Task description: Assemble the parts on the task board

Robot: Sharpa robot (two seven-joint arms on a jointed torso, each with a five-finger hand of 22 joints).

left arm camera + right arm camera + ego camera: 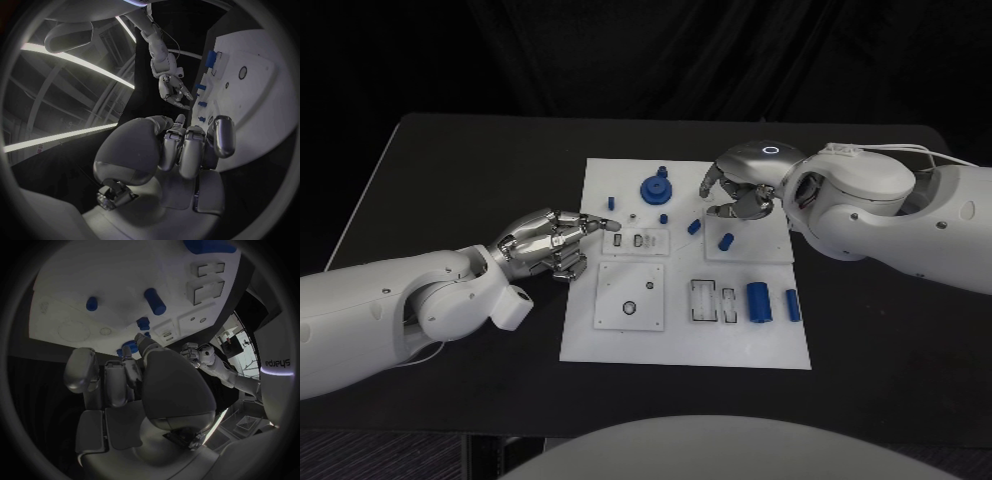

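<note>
We saw the white task board (685,345) lying flat in the middle of the black bench (459,180), with small blue parts spread across it. A stepped blue part (653,189) stood upright near the board's far edge, and a small blue peg (610,202) stood just to its left. Two short blue cylinders (694,227) (726,240) lay tilted near the board's centre. Toward the near right side, a larger blue cylinder (759,301) lay beside a slimmer blue rod (792,305), next to two recessed slots.

The left hand (557,243) hovered at the board's left edge, its fingers curled close together and one fingertip reaching over the white surface; we saw nothing held in it. In the left wrist view its fingers (187,150) lay side by side, folded in above the board's rim.

The right hand (737,188) hovered over the board's far right portion, fingers bent downward. In the right wrist view its fingers (119,377) pointed toward the blue parts (130,346) on the board well below the fingertips; we saw nothing gripped between them.
</note>
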